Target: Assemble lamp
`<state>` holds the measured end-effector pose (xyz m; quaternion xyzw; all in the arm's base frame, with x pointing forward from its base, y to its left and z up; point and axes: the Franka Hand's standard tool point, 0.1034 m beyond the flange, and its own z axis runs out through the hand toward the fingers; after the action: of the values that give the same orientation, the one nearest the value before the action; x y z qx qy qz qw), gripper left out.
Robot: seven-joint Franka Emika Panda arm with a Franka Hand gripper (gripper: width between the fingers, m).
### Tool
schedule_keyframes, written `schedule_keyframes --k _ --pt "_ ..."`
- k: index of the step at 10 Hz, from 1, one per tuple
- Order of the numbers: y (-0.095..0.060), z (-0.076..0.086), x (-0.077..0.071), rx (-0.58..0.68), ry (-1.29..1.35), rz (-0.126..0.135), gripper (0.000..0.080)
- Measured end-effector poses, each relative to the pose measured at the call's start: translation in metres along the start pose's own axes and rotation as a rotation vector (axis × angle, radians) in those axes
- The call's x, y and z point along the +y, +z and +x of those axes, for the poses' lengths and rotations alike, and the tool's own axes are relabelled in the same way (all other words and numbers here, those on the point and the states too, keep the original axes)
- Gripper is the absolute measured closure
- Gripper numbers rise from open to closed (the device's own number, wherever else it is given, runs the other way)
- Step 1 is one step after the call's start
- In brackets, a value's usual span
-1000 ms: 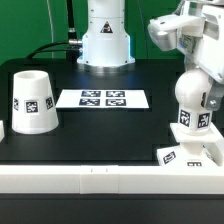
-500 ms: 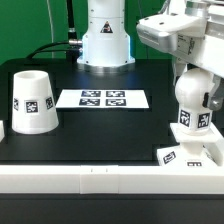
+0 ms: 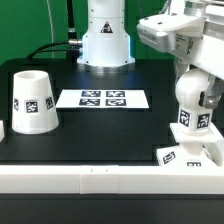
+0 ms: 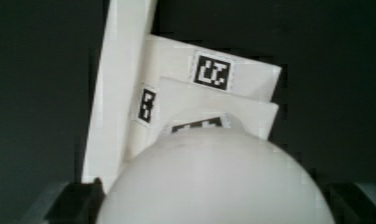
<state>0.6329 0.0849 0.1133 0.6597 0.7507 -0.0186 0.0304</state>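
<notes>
Since the bulb sits upright right over the square base at the near right corner of the tabletop, my guess is the step in hand is seating or screwing the bulb into the base, and doing that well mostly comes down to keeping it dead vertical and centred on the socket while turning, so nothing cross-threads or shoves the base off the white front ledge it's butted against. In the wrist view the bulb fills the close part of the frame with the base and its tags beyond it, and dark bits of the fingers peek out on either side of the rounded body, so they look clenched around the bulb, though I can't see actual contact, so treat that as a read and not a fact. Whether the bulb is fully down in the base is hidden too. Going further back, the shade stands on the left, wide end down and open narrow end up, so there's some seeing inside it and it isn't holding anything. The marker board lies flat mid tabletop, and the robot pedestal sits at the far edge.
</notes>
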Motion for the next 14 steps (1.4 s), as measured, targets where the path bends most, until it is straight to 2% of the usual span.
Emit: schedule_keyframes --k 4,10,14 --pt "0.0003 0.0007 -0.0027 0.002 0.39 0.014 0.0223" --pt "0.0 0.0026 -0.0038 0.007 0.773 0.023 0.0223" --pt "0.0003 0.0014 -0.0045 0.05 1.108 0.059 0.0223"
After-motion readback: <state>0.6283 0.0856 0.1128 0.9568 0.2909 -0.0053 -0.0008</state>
